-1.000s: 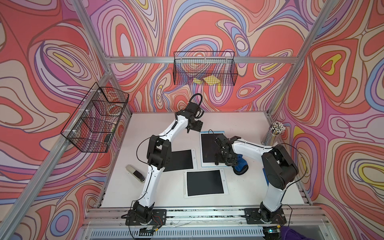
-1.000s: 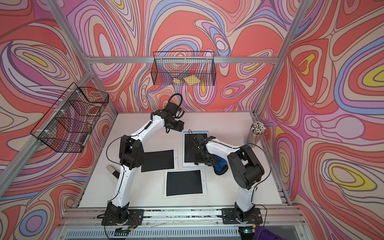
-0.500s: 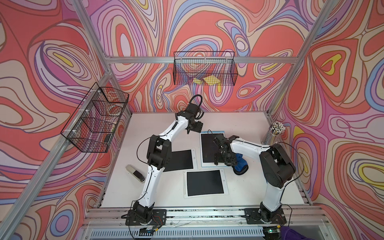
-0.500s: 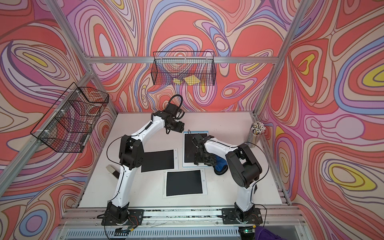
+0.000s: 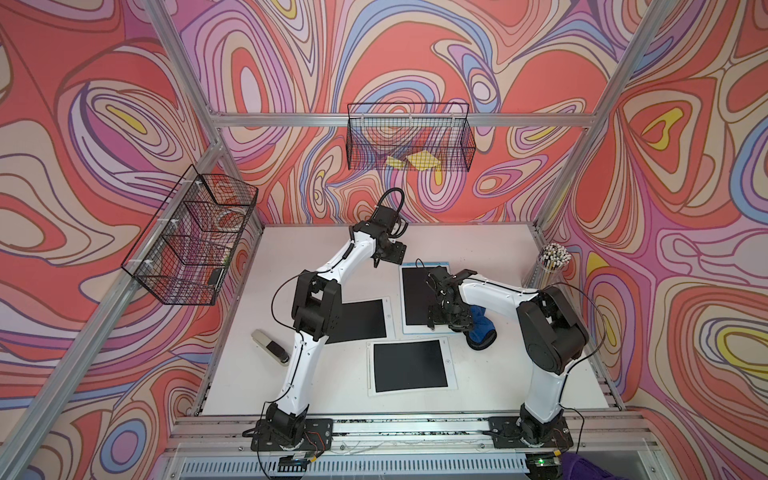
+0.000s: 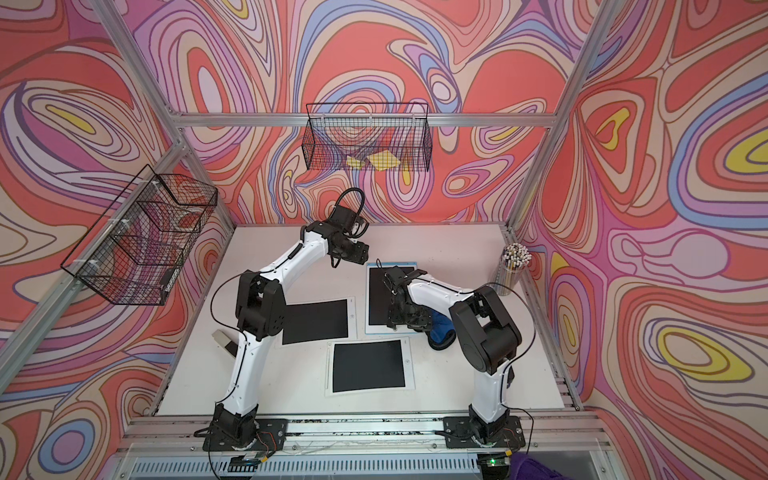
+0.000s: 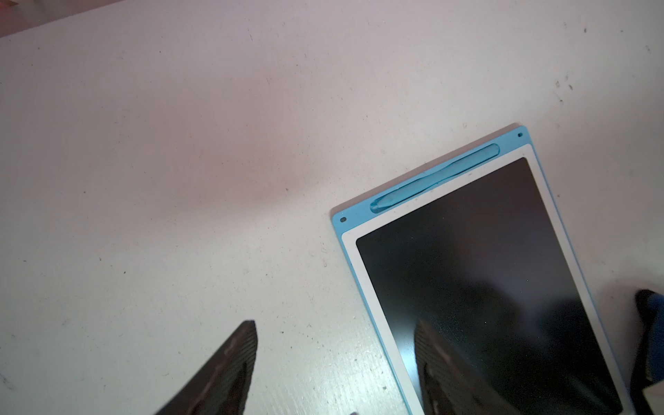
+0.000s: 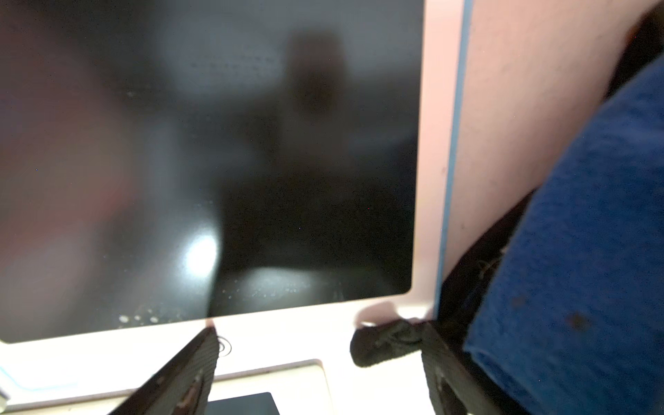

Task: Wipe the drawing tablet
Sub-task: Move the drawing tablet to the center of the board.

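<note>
The drawing tablet [image 5: 415, 297], a dark screen in a white frame with a blue edge, is lying flat on the counter [image 5: 478, 245] right of centre, its long side running away from the robot. It is showing in both top views [image 6: 380, 299]. A blue stylus [image 7: 434, 178] is sitting in the slot along its far end.

The right gripper [image 8: 319, 343] is hovering low over the tablet's near end with its jaws spread wide and gripping nothing. One finger is hanging over a small round mark [image 8: 224, 346] on the white frame, and any lettering there is too blurred to read. The blue cloth [image 8: 593, 215] is lying on the counter just beside the tablet's right edge, outside the jaws and close by one finger.

The left gripper [image 7: 335, 327] is hanging above the tablet's far left corner, jaws likewise apart and empty, with one finger over bare counter and one over the screen. Two other tablets [image 5: 409, 365] are lying nearer the robot, any print on them too small to read.
</note>
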Controlling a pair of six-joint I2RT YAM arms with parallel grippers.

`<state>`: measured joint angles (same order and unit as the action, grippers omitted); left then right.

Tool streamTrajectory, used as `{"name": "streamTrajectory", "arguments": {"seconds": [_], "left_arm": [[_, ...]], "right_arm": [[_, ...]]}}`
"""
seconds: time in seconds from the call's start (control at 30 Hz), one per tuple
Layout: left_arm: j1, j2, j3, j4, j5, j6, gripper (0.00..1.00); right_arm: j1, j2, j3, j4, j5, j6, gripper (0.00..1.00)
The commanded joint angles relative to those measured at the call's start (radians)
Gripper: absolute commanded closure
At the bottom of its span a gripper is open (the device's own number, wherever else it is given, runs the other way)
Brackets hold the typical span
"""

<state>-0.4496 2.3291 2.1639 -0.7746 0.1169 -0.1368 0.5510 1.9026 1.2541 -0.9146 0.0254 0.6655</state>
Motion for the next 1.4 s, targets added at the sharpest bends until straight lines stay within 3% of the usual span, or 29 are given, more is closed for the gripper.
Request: {"name": "streamTrajectory", "arguments": {"seconds": [0.0,0.37,0.67,0.9,1.37], "left_arm": [[0.006,-0.051,-0.022,0.022,0.016,-0.014,0.28],[0.006,-0.053,-0.024,0.023,0.029,-0.015,0.28],[0.015,-0.073,-0.059,0.074,0.097,-0.076,0.28],[0.038,-0.14,-0.203,0.226,0.198,-0.221,0.29],[0.038,-0.324,-0.499,0.401,0.314,-0.319,0.31]], "right_arm": [[0.006,0.127,-0.07,0.057,-0.031,0.038,0.1],[-0.033,0.005,-0.159,0.174,-0.191,0.048,0.09],[-0.23,-0.187,-0.285,0.165,-0.161,0.009,0.09],[-0.353,-0.232,-0.302,0.179,-0.132,0.002,0.07],[-0.401,-0.398,-0.187,0.136,-0.132,-0.079,0.07]]}}
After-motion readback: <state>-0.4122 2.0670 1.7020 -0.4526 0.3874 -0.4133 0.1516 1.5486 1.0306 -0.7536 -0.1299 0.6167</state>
